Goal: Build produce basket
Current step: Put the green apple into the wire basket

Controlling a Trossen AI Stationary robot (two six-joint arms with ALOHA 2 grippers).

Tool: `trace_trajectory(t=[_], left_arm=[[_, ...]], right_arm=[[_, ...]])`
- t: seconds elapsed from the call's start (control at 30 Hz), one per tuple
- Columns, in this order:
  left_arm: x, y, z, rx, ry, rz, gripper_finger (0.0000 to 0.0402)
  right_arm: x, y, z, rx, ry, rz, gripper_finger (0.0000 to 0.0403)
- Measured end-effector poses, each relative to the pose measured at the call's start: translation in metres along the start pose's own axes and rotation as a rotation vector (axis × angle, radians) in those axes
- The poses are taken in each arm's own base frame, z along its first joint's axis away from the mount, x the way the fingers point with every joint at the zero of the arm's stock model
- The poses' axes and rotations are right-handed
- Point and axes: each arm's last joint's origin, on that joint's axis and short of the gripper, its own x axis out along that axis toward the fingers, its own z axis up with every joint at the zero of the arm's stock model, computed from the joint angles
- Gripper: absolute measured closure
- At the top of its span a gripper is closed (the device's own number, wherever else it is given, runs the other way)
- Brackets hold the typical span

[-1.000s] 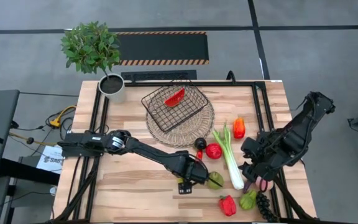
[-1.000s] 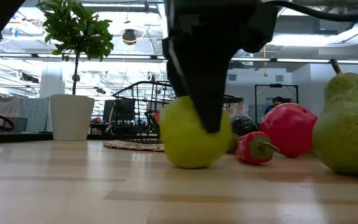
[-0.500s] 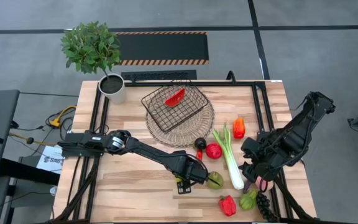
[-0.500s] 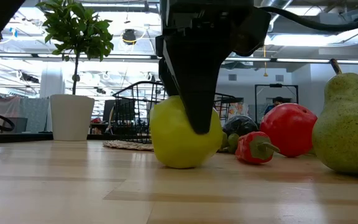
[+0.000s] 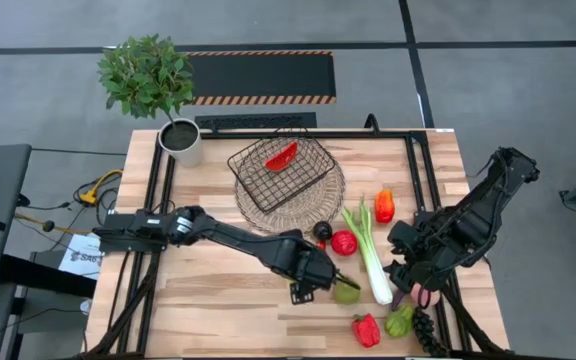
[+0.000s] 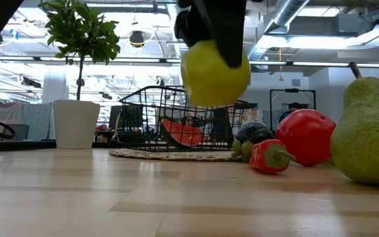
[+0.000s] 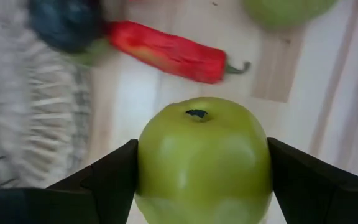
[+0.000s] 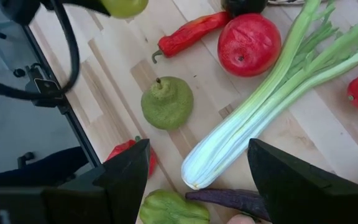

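My left gripper (image 7: 201,180) holds the green apple (image 7: 202,158) above the table, near the pear (image 8: 167,102); the basket (image 5: 279,170) sits well apart. A loose pinch could drop it. My right gripper (image 8: 197,165) waits open.

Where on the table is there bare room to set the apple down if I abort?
Bare wood lies left of the left tool, between the plant pot and the near edge. Crowded: around the celery, pear and peppers near the right tool. The apple is held aloft.
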Motion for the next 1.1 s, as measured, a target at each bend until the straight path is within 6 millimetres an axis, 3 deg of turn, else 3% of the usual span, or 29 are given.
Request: trace_trajectory(t=[0.27, 0.53, 0.8, 1.1], left_arm=[[-0.036, 0.028, 0.004, -0.069, -0.092, 0.027, 0.0114], [-0.073, 0.075, 0.013, -0.164, -0.256, 0.17, 0.0114], [-0.062, 0.148, 0.042, -0.198, -0.303, 0.257, 0.0114], [-0.05, 0.251, 0.052, -0.335, -0.279, 0.34, 0.0114]], right_arm=[[0.0, 0.0, -0.001, -0.006, -0.001, 0.0, 0.0112], [0.0, 0.0, -0.001, -0.008, -0.007, -0.003, 0.0112], [0.0, -0.001, 0.0, -0.005, -0.029, -0.011, 0.0112], [0.0, -0.002, 0.002, 0.026, -0.054, -0.024, 0.0112]])
